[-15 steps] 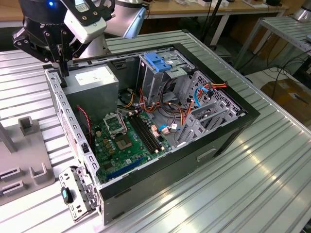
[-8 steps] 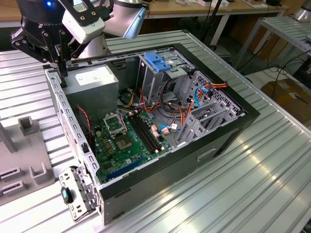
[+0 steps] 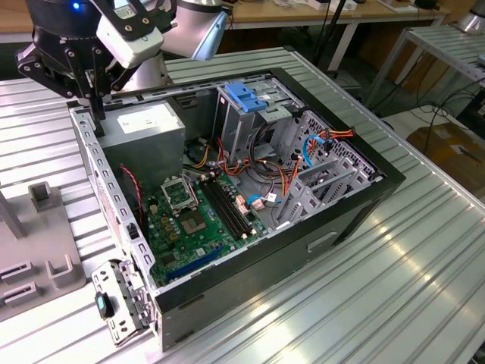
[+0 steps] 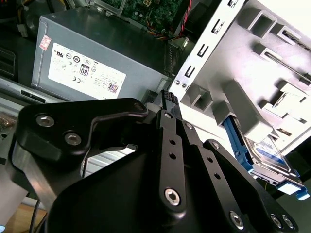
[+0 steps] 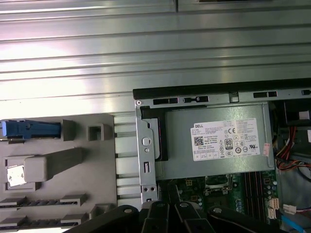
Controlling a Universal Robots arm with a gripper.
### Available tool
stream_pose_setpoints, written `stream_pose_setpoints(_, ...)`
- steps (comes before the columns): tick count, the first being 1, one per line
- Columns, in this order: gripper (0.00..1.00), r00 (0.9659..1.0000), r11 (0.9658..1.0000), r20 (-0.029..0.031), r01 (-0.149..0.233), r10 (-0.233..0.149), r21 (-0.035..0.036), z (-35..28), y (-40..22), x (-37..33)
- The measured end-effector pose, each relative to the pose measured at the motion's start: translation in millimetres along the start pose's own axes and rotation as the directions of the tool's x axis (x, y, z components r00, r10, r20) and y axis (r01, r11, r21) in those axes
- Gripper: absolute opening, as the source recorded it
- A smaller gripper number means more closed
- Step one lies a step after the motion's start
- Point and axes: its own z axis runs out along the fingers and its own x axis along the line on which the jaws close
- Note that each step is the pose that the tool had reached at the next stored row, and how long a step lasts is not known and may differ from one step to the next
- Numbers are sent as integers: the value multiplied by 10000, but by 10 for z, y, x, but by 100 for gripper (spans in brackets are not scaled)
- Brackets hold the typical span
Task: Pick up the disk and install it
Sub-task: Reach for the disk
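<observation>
The disk (image 4: 266,148) is a silver drive with a white-and-blue label and blue rails. It stands on edge in a slot of the grey fixture plate (image 4: 252,58) beside the computer case. In the first wrist view the disk (image 5: 30,128) shows as a blue rail on that plate (image 5: 58,165). My gripper (image 3: 97,121) hangs over the case's rear corner by the power supply, well apart from the disk. In the second wrist view the gripper (image 4: 167,97) has its black fingers brought together, shut on nothing.
The open computer case (image 3: 356,205) lies on a ribbed metal table (image 3: 409,288). Inside are a grey power supply (image 3: 144,125), a green motherboard (image 3: 193,224), loose cables and a grey drive cage with a blue bracket (image 3: 246,95). The fixture plate (image 3: 38,250) lies to the exterior view's left.
</observation>
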Motion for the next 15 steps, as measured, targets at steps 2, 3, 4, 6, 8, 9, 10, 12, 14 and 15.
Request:
stream_pose_setpoints(2,11,10000,10000,0,0,0,-1,0,-1,9)
stream_pose_setpoints(3,11,10000,10000,0,1,-1,0,-1,-2,27)
stream_pose_setpoints(4,11,10000,10000,0,1,-1,0,-1,-3,39)
stream_pose_setpoints(6,11,10000,10000,0,2,-2,0,-2,-4,50)
stream_pose_setpoints(8,11,10000,10000,0,1,-1,0,-2,-5,60)
stream_pose_setpoints(9,11,10000,10000,0,1,-1,0,-2,-5,60)
stream_pose_setpoints(10,11,10000,10000,1,0,0,-1,-2,-4,61)
stream_pose_setpoints(12,11,10000,10000,0,1,-1,0,-2,-5,61)
stream_pose_setpoints(14,11,10000,10000,0,1,-1,0,-2,-5,61)
stream_pose_setpoints(15,11,10000,10000,0,1,-1,0,-2,-5,61)
